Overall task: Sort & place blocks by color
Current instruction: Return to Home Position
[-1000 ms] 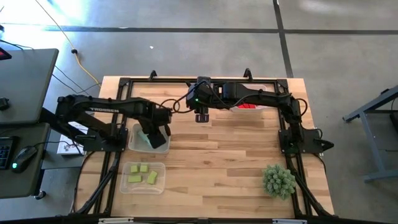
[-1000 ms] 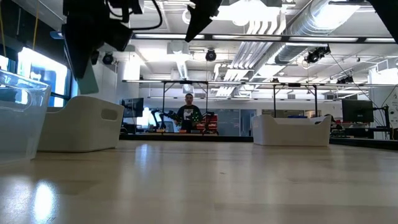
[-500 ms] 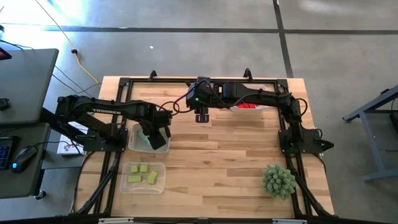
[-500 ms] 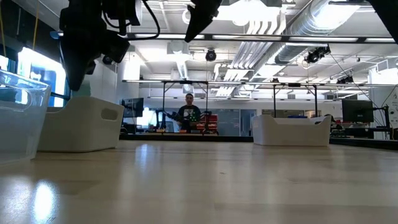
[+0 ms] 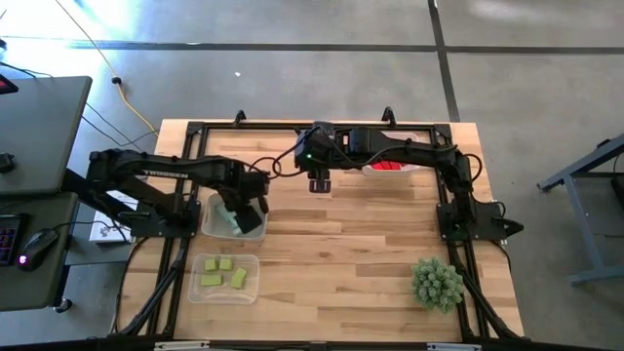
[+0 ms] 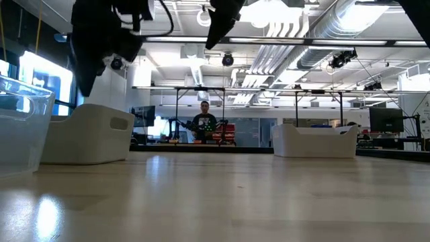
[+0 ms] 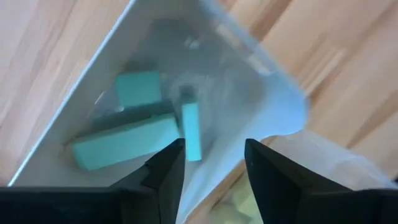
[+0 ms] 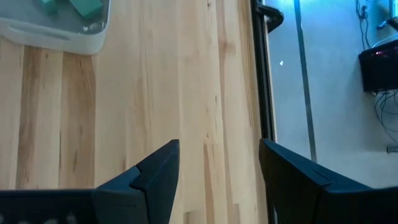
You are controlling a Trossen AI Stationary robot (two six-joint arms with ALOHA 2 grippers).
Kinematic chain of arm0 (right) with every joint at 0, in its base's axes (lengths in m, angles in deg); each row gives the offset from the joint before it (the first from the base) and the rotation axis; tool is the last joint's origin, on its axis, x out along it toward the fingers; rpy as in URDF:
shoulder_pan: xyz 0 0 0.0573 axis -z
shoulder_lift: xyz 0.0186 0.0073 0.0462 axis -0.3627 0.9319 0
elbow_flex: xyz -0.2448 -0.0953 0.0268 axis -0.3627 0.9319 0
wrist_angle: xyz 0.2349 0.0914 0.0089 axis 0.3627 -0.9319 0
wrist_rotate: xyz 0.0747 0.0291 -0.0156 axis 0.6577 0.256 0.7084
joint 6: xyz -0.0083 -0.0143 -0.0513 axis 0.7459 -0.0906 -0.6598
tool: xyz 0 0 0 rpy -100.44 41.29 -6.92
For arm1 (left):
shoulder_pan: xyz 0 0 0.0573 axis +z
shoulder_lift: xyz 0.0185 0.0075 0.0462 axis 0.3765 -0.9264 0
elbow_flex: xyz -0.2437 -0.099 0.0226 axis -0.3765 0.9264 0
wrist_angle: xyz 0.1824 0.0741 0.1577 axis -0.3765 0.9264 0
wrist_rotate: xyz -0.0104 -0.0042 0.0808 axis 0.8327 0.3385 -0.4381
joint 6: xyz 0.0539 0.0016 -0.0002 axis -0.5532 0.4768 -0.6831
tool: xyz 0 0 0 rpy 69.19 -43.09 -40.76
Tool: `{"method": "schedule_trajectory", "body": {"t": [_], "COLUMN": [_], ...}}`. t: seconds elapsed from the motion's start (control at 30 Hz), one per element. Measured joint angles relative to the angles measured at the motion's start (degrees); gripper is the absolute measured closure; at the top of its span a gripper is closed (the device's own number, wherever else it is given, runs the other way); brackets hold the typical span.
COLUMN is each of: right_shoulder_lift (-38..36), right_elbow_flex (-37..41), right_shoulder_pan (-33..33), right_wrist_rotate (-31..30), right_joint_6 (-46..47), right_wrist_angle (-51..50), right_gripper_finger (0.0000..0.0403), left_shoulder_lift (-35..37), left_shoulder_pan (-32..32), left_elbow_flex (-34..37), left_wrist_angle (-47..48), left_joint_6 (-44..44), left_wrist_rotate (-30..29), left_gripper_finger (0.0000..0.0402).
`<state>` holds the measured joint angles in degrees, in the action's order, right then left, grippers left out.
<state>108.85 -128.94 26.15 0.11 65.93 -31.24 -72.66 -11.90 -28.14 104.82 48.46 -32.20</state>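
— Where is the left tool point(image 7: 212, 152)?
— It hangs over the tray point(image 7: 249, 93) at the left side of the surface point(image 5: 341, 263). Its two fingers are spread, with nothing between them.
— What lies under it?
— The teal blocks point(image 7: 127, 146) are inside that tray. At least three show: a long bar, a shorter bar just beside its end, and a squarer piece near them.
— And the right tool point(image 8: 219, 149)?
— It is raised above the far middle of the surface. Its fingers are also apart and empty, with bare wood below.
— Where are the other colours?
— The yellow-green blocks point(image 5: 223, 274) sit in a second tray point(image 5: 200, 292), nearer the front edge and just beside the teal one. The red blocks point(image 5: 389, 167) show at the far side, partly hidden under the right arm point(image 5: 409, 151).
— Anything else?
— A spiky green plant ball point(image 5: 437, 283) sits near the front right corner, well apart from both trays. In the low view, a person point(image 6: 204, 123) stands far back in the room.
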Motion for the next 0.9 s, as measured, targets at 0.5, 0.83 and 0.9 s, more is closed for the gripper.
{"method": "schedule_trajectory", "body": {"t": [0.5,0.83,0.9], "right_shoulder_lift": [0.02,0.02,0.02], "right_elbow_flex": [0.02,0.04,0.04], "right_shoulder_pan": [-0.17,-0.17,-0.17], "right_wrist_rotate": [4.16,6.22,8.49], "right_joint_6": [11.38,20.57,22.52], "right_wrist_angle": [-6.05,-4.82,-4.7], "right_gripper_finger": [0.0197,0.0197,0.0197], "left_shoulder_lift": [14.94,28.9,32.2], "left_shoulder_pan": [-6.59,-9.39,-9.66], "left_elbow_flex": [-4.61,5.39,10.13], "left_wrist_angle": [-21.47,-31.45,-37.54], "left_joint_6": [-10.32,-14.18,-14.08], "left_wrist_rotate": [-0.76,-3.88,-3.8], "left_gripper_finger": [0.0247,0.0245,0.0245]}}
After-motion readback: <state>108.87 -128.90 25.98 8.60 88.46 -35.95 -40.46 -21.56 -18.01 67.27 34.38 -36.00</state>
